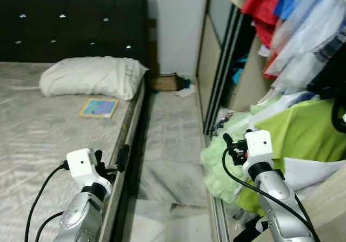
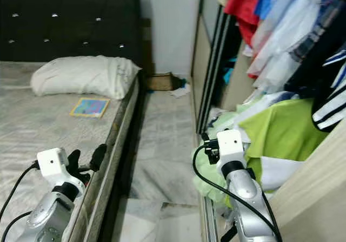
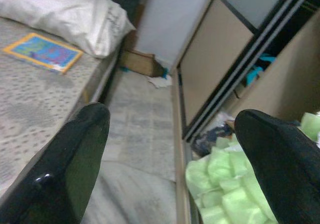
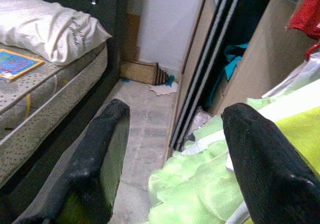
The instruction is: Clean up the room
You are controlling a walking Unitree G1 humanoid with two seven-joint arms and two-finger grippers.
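Note:
A heap of light green and lime clothes [image 1: 281, 139] spills out of the open wardrobe onto the floor at the right. My right gripper [image 4: 175, 149] is open, low beside this heap, with nothing between its fingers [image 4: 97, 169]. A colourful book [image 1: 99, 108] lies on the bed next to a white pillow [image 1: 92, 77]. My left gripper [image 3: 172, 154] hovers open and empty at the mattress edge [image 1: 127, 131]. Crumpled white paper [image 1: 185, 92] lies on the floor at the far end of the aisle.
A narrow marble floor aisle [image 1: 173, 144] runs between the bed and the sliding wardrobe track [image 1: 208, 117]. A brown box [image 1: 165, 82] stands against the far wall. Hanging clothes [image 1: 292, 25] crowd the upper right. A dark headboard [image 1: 70, 20] backs the bed.

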